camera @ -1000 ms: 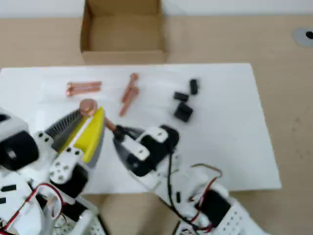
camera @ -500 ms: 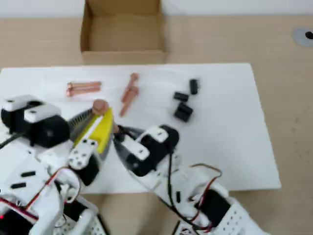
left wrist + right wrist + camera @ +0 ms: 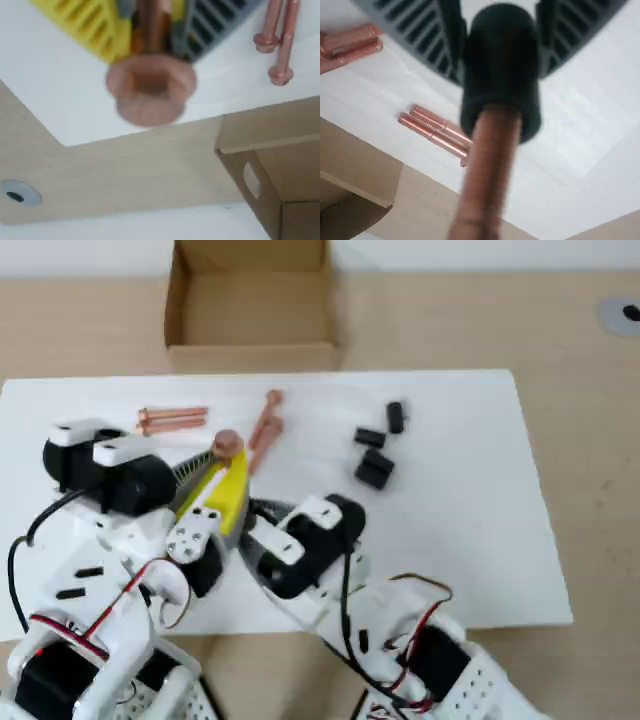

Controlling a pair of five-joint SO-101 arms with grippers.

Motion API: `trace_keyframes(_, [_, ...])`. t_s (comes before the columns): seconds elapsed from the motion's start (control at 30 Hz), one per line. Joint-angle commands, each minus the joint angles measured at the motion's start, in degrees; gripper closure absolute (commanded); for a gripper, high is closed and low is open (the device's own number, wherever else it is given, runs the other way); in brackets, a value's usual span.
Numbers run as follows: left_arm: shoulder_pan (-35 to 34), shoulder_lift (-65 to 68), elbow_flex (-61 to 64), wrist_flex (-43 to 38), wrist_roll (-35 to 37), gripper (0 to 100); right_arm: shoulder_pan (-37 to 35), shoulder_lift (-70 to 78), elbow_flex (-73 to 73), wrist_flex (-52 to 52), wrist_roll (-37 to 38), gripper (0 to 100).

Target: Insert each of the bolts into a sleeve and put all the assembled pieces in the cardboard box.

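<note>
My left gripper (image 3: 222,464), with one yellow and one grey finger, is shut on a copper bolt (image 3: 228,443) whose flanged head (image 3: 150,90) sticks out past the fingertips. My right gripper (image 3: 252,512) is shut on a black sleeve (image 3: 501,75). A copper shank (image 3: 485,180) enters the sleeve's end. Both grippers meet at the front left of the white mat (image 3: 470,540). The open cardboard box (image 3: 252,354) stands behind the mat's far edge.
Two loose bolts (image 3: 172,420) lie at the mat's back left and two more (image 3: 265,430) sit near the middle. Four black sleeves (image 3: 375,470) lie to their right. A grey disc (image 3: 620,312) sits on the table at the far right.
The left arm has swung in over the mat, carrying the bolt head to the right and slightly farther back. The right arm has barely moved.
</note>
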Motion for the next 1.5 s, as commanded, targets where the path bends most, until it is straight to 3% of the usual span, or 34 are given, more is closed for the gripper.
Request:
trace_keyframes(0.0, [-0.8, -0.3, -0.3, -1.6, 0.6, 99, -0.8, -1.5, -0.9, -1.7, -0.3, 98.8])
trace_keyframes(0.3, [-0.5, 0.0, -7.4, 7.6, -0.4, 98, -0.7, -1.4, -1.8, -1.3, -0.3, 98.8])
trace_keyframes(0.47, [8.1, 0.0, -12.7, 17.2, -0.9, 95, -0.7, -1.0, -1.8, -1.3, -0.3, 98.8])
trace_keyframes(0.7, [10.4, 0.9, -15.2, 25.4, -0.4, 83, -0.7, -1.0, -1.9, -1.2, -0.3, 98.8])
trace_keyframes(0.9, [10.0, 6.6, -21.6, 30.7, 0.4, 81, -0.7, -1.1, -1.9, 1.4, -0.3, 98.8])
trace_keyframes(1.13, [1.8, 12.5, -30.4, 35.1, -1.8, 80, -0.7, -1.4, -2.0, 1.9, -0.3, 98.8])
trace_keyframes(1.47, [1.1, 16.5, -44.5, 40.9, -3.3, 80, 1.0, -0.9, -3.0, 1.6, -0.2, 98.8])
